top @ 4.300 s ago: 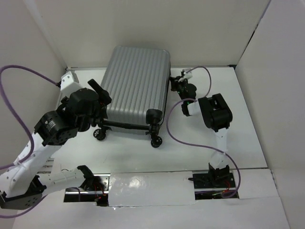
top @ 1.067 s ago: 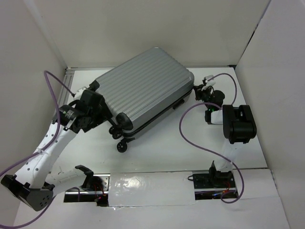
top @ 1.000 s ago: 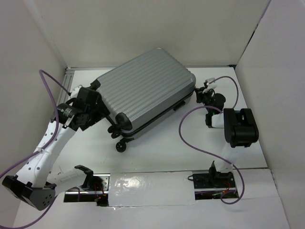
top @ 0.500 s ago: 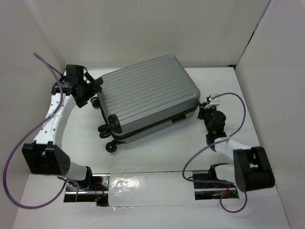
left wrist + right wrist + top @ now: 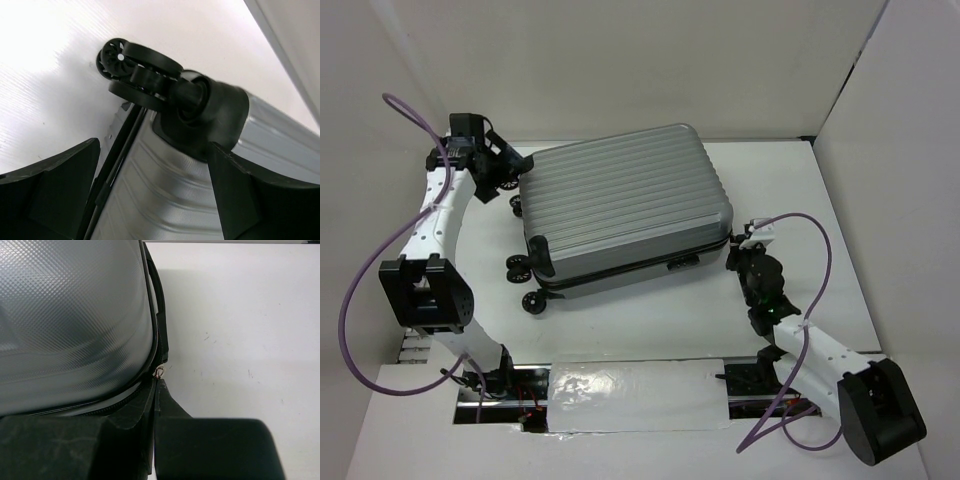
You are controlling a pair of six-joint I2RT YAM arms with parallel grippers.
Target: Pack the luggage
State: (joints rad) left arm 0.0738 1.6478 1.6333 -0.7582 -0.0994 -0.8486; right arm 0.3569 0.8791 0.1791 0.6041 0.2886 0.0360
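Observation:
The luggage is a closed silver-grey ribbed suitcase lying flat mid-table, its black wheels to the left. My left gripper is open at its far-left corner. In the left wrist view the fingers straddle the shell just below a wheel housing. My right gripper is at the near right corner. In the right wrist view it is shut on the zipper pull, whose small metal ring shows at the fingertips beside the shell.
White walls box in the table on the left, back and right; the left arm reaches close to the left wall. A black side handle runs along the suitcase edge ahead of the right gripper. Purple cables loop off both arms.
The suitcase has turned clockwise from diagonal to nearly level across the table. The left gripper moved to the far-left corner, and the right gripper came nearer along the zipper edge.

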